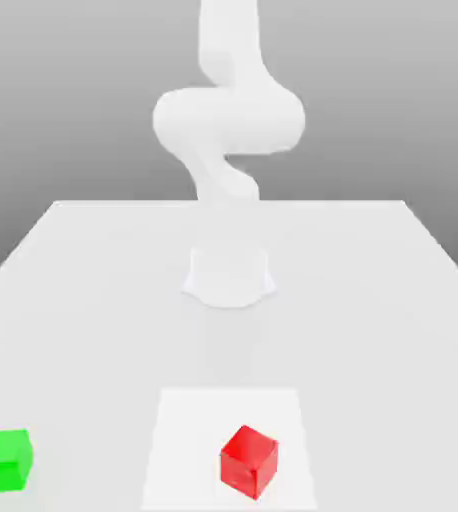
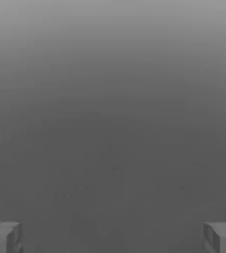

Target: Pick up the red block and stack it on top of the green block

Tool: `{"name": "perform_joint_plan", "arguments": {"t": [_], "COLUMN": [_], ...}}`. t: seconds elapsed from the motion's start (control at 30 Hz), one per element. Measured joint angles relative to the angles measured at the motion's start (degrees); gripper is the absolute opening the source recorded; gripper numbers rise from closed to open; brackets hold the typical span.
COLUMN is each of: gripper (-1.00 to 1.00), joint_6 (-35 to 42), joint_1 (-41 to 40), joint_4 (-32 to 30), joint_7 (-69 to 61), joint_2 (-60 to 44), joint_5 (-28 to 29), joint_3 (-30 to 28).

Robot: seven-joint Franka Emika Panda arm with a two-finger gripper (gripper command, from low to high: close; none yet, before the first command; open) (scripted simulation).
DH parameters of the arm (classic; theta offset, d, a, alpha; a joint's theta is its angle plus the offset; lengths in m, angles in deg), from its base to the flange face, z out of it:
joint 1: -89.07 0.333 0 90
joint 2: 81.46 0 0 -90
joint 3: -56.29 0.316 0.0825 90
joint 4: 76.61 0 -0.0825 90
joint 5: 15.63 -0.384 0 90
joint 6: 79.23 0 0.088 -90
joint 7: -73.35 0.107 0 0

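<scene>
The red block (image 1: 249,461) lies near the front edge of the table, on a brighter white square patch (image 1: 188,440). The green block (image 1: 4,460) rests at the front of the exterior view's left, well apart from the red one. My gripper (image 2: 113,238) is open: its two grey fingertips (image 2: 4,237) stand wide apart with nothing between them. Beyond them the hand view takes in plain grey background, with no block in it. The arm (image 1: 228,115) rises from its base and leaves the exterior view at the top.
The white table (image 1: 393,300) stretches back to a far edge behind the arm's round base (image 1: 229,275), which stands mid-table. Bare surface lies between the two blocks and at the exterior view's right.
</scene>
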Motion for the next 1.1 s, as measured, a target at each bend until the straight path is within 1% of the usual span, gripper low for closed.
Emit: {"name": "perform_joint_plan", "arguments": {"t": [0.27, 0.47, 0.63, 0.8, 0.93, 0.97, 1.1], "gripper": [0.0, 0.0, 0.0, 0.0, 0.0, -1.0, -1.0], "joint_6": [-7.0, -12.2, -16.5, -21.4, -27.8, -29.5, -29.6], "joint_1": [-5.6, -7.8, -8.1, -7.4, -5.2, -4.4, -4.4], "joint_4": [-4.3, -7.4, -10.1, -12.5, -11.7, -11.3, -11.3], "joint_7": [13.4, 23.4, 30.5, 35.2, 38.0, 38.6, 38.7], "joint_2": [-17.0, -29.6, -39.8, -49.6, -57.8, -59.9, -59.9], "joint_5": [3.4, 6.0, 6.7, 4.5, 7.1, 8.0, 8.0], "joint_3": [6.2, 8.6, 9.2, 9.3, 6.6, 5.7, 5.7]}}
